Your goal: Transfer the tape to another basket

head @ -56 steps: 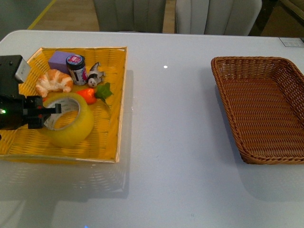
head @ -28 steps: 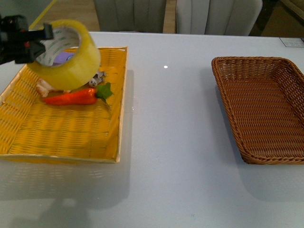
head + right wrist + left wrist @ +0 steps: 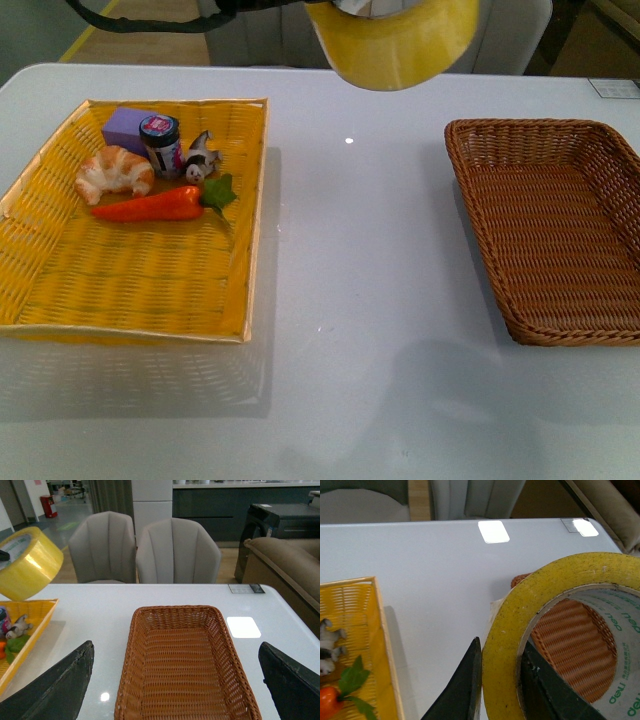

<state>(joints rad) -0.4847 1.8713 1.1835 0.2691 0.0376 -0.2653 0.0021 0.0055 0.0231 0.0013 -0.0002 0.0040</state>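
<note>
Tape (image 3: 395,45) is hanging top centre, clenched in the left gripper (image 3: 501,680), and should clear the basket (image 3: 560,230) rim before release

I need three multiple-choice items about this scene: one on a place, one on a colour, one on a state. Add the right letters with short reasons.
1. Where is the tape relative to the table? A. lying on it. B. held in the air above it. C. under it.
2. What colour is the box next to the croissant? A. green. B. black. C. purple.
3. How is the left tool? A. open, holding nothing. B. shut on the tape. C. out of view.
1 B: the roll hangs high in the front view. 2 C: the box is plainly purple. 3 B: its fingers pinch the roll's wall.
</note>
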